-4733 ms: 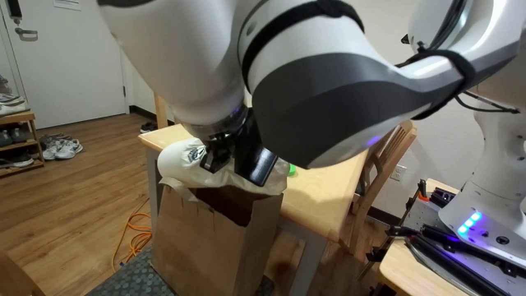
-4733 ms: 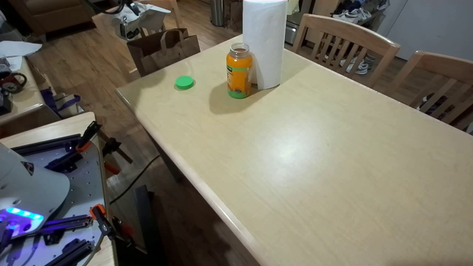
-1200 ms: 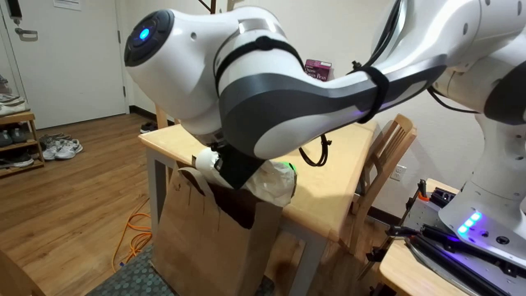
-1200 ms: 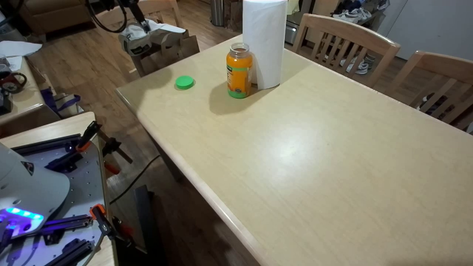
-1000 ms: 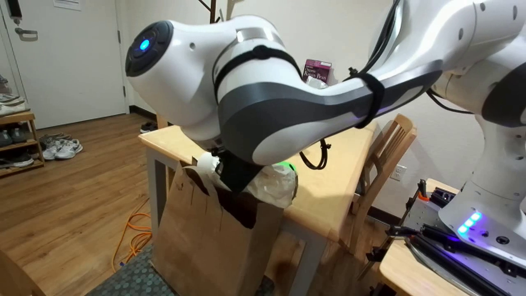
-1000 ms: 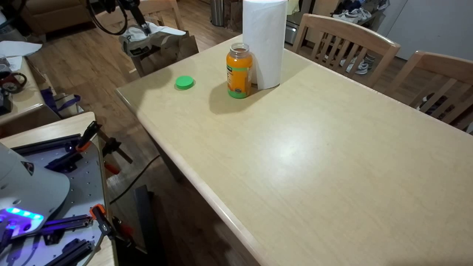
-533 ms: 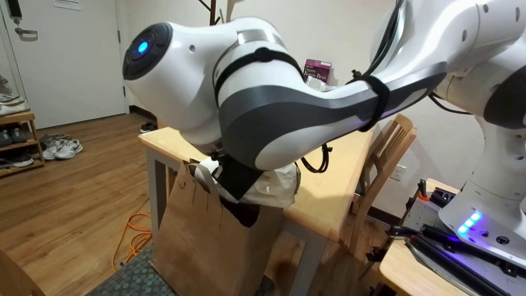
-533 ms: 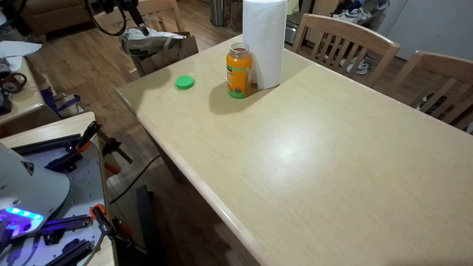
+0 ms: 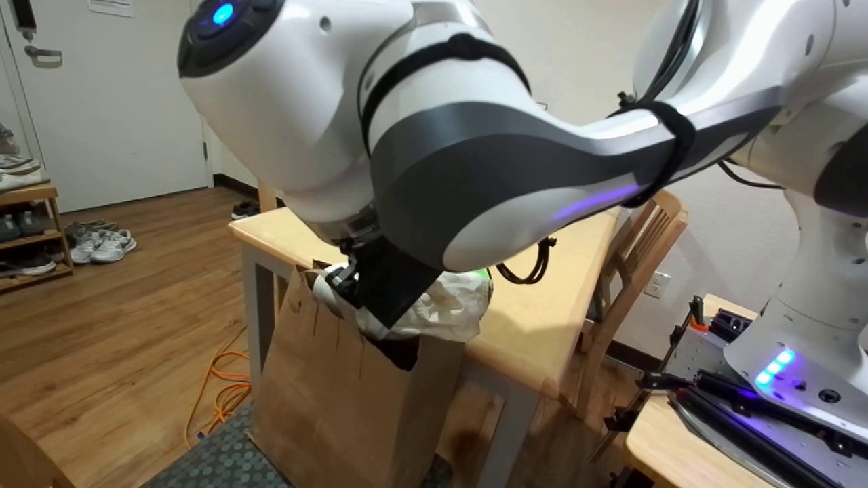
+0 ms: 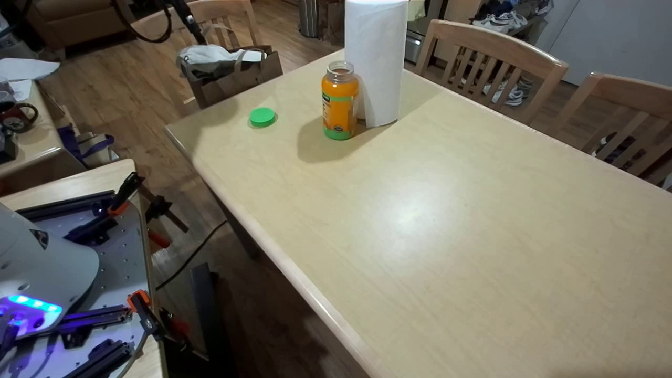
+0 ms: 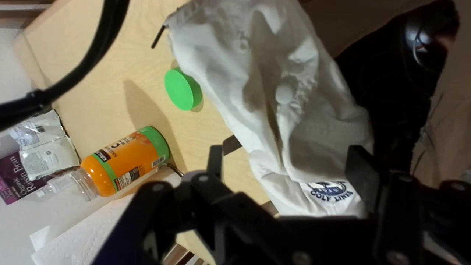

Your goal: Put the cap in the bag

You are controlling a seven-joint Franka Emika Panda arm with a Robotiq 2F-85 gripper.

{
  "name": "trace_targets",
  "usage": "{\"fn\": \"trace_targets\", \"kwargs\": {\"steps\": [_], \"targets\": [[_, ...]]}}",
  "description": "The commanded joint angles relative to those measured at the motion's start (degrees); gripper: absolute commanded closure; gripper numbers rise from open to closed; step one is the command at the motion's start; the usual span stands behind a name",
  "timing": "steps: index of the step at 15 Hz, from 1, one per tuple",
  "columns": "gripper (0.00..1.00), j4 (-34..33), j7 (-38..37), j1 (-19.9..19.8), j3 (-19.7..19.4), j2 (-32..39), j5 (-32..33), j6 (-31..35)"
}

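Observation:
The cap (image 11: 257, 73), white cloth with a blue golf-links emblem, lies crumpled across the top of the brown paper bag (image 9: 339, 400). It rests along the rim on the table side, and part of the bag's dark opening (image 11: 397, 92) shows beside it. In an exterior view the cap (image 10: 210, 55) sticks out past one end of the bag (image 10: 231, 86). Just above the cap, my gripper (image 11: 287, 158) stands open, its fingers (image 11: 362, 167) wide apart with the emblem end of the cloth in view between them. Nothing is gripped.
On the wooden table (image 10: 420, 236) beside the bag are a green lid (image 10: 262, 117), an orange bottle (image 10: 340, 105) and a paper towel roll (image 10: 376, 63). The bag stands on a patterned chair seat (image 9: 210, 447). A wooden chair (image 9: 641, 271) stands at the table's side.
Over the last seconds the cap came down onto the bag's top. My jaws have since opened and the arm has risen a little, leaving the cap lying slumped there.

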State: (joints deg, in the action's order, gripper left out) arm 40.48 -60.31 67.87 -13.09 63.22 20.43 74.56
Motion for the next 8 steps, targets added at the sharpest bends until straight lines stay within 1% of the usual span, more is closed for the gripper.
{"fn": "trace_targets", "kwargs": {"steps": [1, 5, 8], "targets": [[0.00, -2.5, -2.2, 1.8, -1.1, -1.0, 1.4, 0.5], [0.00, -4.4, -5.8, 4.0, -3.9, -2.8, 4.4, 1.4], [0.00, -5.5, -9.8, 3.9, -5.4, -5.5, 4.4, 1.5]]}}
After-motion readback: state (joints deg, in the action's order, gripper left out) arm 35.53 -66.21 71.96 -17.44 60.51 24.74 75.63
